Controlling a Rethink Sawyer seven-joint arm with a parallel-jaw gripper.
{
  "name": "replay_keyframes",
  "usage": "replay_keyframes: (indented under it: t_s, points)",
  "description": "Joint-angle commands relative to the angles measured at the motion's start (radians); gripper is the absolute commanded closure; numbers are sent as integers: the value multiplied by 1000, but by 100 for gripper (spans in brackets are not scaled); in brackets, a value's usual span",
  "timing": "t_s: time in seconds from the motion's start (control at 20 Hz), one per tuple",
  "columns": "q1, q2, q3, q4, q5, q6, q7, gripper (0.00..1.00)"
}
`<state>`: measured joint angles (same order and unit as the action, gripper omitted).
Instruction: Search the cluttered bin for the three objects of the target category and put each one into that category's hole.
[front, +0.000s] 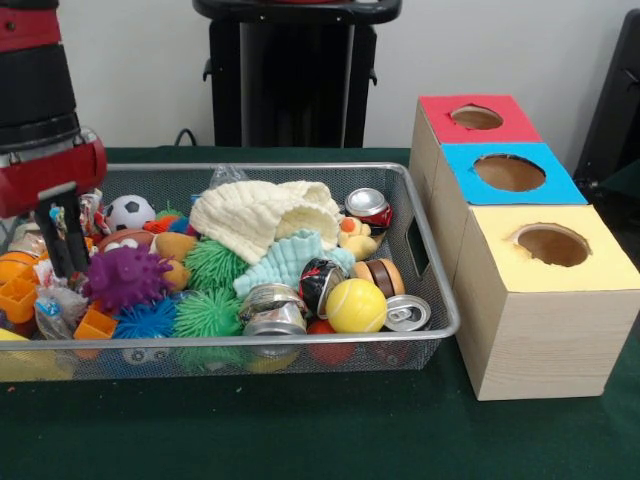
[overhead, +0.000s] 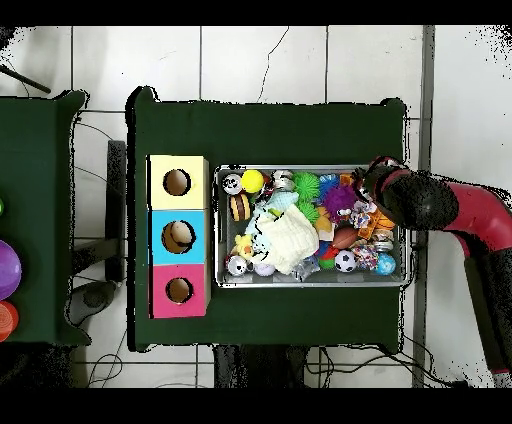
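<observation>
While the red and black arm comes down at the left edge of the front view, its jaws (front: 62, 240) reach into the left end of the wire bin (front: 420, 255), just left of a purple spiky ball (front: 126, 277). Two dark prongs show with a narrow gap between them, but whether they grip anything among the clutter I cannot tell. Across the bin lie a cream cloth (front: 262, 215), a pale teal cloth (front: 290, 258), green spiky balls (front: 208, 312), a blue spiky ball (front: 146, 320), a small soccer ball (front: 130, 211), a yellow tennis ball (front: 356, 305), a rubber duck (front: 354, 238) and several crushed cans (front: 273, 308), one red-sided can (front: 368, 207) lying near the far right corner. Right of the bin stands a wooden box with three holes in a row: the yellow hole (front: 552, 244) nearest, the blue hole (front: 509, 172) in the middle, the red hole (front: 476, 117) farthest.

Seen from overhead, the arm (overhead: 440, 205) enters from the right and ends over the bin's right end, beside the purple ball (overhead: 339, 200). The bin (overhead: 313, 283) sits on the green table (overhead: 270, 130), with the box just to its left, yellow top (overhead: 178, 182) uppermost, then blue (overhead: 178, 237), then pink-red (overhead: 179, 291). The cream cloth (overhead: 287, 240) covers the bin's middle.
</observation>
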<state>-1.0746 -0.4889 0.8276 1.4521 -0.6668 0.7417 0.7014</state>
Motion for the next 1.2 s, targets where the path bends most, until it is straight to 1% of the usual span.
replay_keyframes:
  t_s: [0.05,0.15,0.3,0.45,0.65,0.7,1.1,1.2]
  points:
    - [21,-72,-56,66,38,117,23,100]
    - [21,-75,-61,72,44,109,18,100]
    - [7,-58,-54,77,52,81,0,100]
    - [-9,-29,-53,79,37,47,-33,100]
    - [-16,-24,-56,80,18,34,-58,100]
    - [-16,-24,-57,79,16,36,-59,0]
    - [-29,-17,-52,90,0,4,-65,0]
    - [-43,-8,-39,100,5,-22,-61,0]
